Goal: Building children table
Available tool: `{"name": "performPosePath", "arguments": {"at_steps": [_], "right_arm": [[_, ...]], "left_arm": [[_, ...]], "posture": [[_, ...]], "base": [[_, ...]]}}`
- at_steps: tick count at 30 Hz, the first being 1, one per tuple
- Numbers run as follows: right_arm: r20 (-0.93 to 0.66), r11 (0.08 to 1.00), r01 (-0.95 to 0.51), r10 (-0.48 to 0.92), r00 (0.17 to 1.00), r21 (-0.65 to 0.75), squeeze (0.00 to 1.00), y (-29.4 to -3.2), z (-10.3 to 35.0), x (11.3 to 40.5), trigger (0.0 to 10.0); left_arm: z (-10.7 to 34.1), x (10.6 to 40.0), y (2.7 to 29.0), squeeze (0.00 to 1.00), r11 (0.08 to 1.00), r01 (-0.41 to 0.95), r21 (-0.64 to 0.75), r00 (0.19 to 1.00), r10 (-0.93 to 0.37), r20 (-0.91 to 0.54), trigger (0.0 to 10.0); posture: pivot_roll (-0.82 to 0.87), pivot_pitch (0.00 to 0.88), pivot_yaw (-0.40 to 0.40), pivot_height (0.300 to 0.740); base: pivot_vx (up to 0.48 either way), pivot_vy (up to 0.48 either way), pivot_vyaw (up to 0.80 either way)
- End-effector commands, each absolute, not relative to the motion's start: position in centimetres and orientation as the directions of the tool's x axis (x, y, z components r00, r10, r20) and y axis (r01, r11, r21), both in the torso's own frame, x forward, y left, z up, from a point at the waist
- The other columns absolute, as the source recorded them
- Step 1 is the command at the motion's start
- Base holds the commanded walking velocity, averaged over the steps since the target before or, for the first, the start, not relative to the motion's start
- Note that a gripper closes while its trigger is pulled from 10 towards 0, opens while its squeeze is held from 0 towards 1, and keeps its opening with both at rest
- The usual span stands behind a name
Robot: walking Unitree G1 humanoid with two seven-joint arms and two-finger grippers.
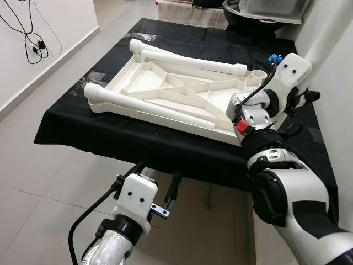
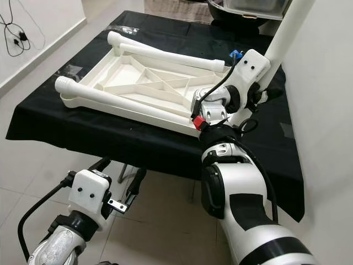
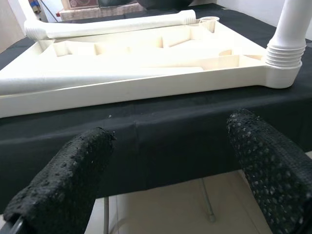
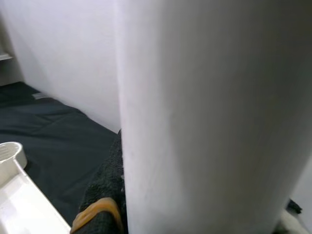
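We have the tabletop (image 1: 182,94) lying upside down on the black cloth (image 1: 83,127), with one leg (image 2: 287,33) standing at its near right corner.

Largest first: the cloth covers the work surface, and the tabletop sits roughly in its middle, ribs facing up. Three loose legs (image 1: 193,61) lie along the tabletop, two on its far edge and one on its near edge. The upright leg rises from the corner socket, and our right gripper (image 2: 259,96) is at it, the leg pressed close against the finger (image 4: 105,195) (we cannot tell whether the grip is closed). Our left gripper (image 1: 157,182) hangs below the cloth's near edge, fingers (image 3: 273,165) spread wide and holding nothing.
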State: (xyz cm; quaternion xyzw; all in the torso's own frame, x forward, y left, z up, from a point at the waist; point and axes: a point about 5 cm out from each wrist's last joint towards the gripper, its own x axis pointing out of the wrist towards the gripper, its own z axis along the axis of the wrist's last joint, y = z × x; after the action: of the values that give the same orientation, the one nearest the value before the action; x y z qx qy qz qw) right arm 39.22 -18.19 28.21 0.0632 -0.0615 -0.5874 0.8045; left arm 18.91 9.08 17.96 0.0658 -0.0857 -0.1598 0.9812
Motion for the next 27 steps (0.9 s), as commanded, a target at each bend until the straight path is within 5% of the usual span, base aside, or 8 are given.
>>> {"name": "performPosePath", "arguments": {"at_steps": [1, 14, 27], "right_arm": [[-0.038, 0.217, 0.975, -0.975, 0.218, 0.048, 0.0, -19.6, 25.2, 38.8, 10.0], [-0.031, 0.301, 0.95, -0.952, 0.305, 0.079, 0.0, -17.9, 25.2, 39.2, 10.0], [-0.004, 0.337, 0.938, -0.941, 0.338, 0.083, 0.0, -17.1, 25.4, 39.3, 10.0]], "left_arm": [[17.6, 18.8, 9.0, 0.0, 0.941, 0.301, 0.156, 0.938, -0.321, 0.127, 10.0], [17.7, 18.7, 8.5, 0.0, 0.933, 0.338, 0.124, 0.927, -0.353, 0.128, 10.0], [16.7, 16.6, 5.6, 0.0, 0.786, 0.616, 0.055, 0.782, -0.619, 0.071, 10.0]], "posture": [[0.1, 0.177, -0.087, 0.74], [0.09, 0.172, -0.085, 0.74], [0.09, 0.155, -0.075, 0.74]], "base": [[0.0, 0.0, 0.0], [0.0, 0.0, 0.0], [0.0, 0.0, 0.0]]}}
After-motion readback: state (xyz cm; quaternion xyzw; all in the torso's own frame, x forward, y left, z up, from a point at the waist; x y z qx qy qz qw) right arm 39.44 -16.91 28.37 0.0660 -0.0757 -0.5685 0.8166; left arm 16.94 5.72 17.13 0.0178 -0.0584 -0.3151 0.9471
